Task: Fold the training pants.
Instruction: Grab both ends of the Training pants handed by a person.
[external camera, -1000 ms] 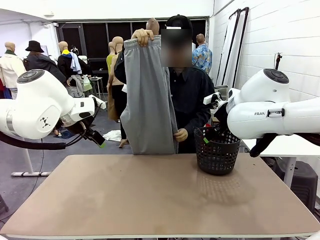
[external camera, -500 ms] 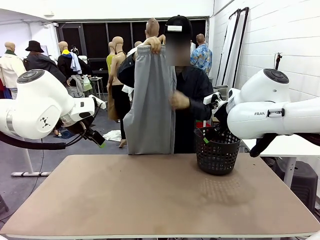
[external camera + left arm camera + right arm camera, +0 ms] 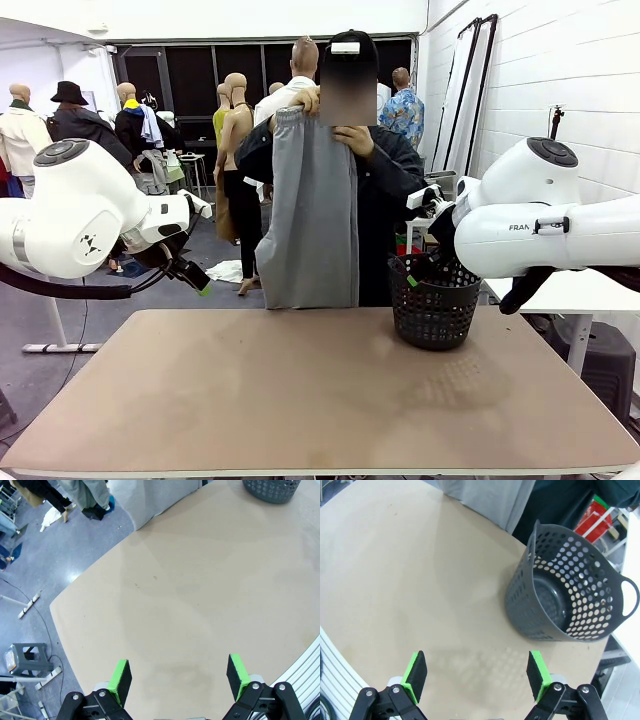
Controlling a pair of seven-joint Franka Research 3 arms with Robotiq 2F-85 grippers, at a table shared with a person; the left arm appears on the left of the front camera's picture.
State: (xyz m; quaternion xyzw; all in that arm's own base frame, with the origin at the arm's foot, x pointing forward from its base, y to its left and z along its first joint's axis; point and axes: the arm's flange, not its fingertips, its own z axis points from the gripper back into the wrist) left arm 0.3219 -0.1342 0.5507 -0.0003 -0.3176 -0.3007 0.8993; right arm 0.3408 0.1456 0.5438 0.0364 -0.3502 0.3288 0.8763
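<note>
1. The left jaws are spread wide, with nothing between their green pads (image 3: 120, 680). They hang above the bare counter (image 3: 190, 580).
2. The right jaws are spread wide too, and their green pads (image 3: 415, 676) hold nothing. They hang above the counter, with the black basket (image 3: 520, 605) a bit farther out.
3. The basket stands upright on the counter and looks empty inside.
4. The training pants (image 3: 312, 210) are not on the counter. A person at the far side holds them up in the air by the top band, one hand (image 3: 308, 98) higher and the other hand (image 3: 358, 140) a little lower. The legs hang straight down behind the far edge of the counter.
5. The pants look narrow, as if one leg lies on the other, but I cannot be sure.
6. I think the folding has hardly begun. The pants must be laid flat on the counter and folded up, and the robot has not touched them yet.
</note>
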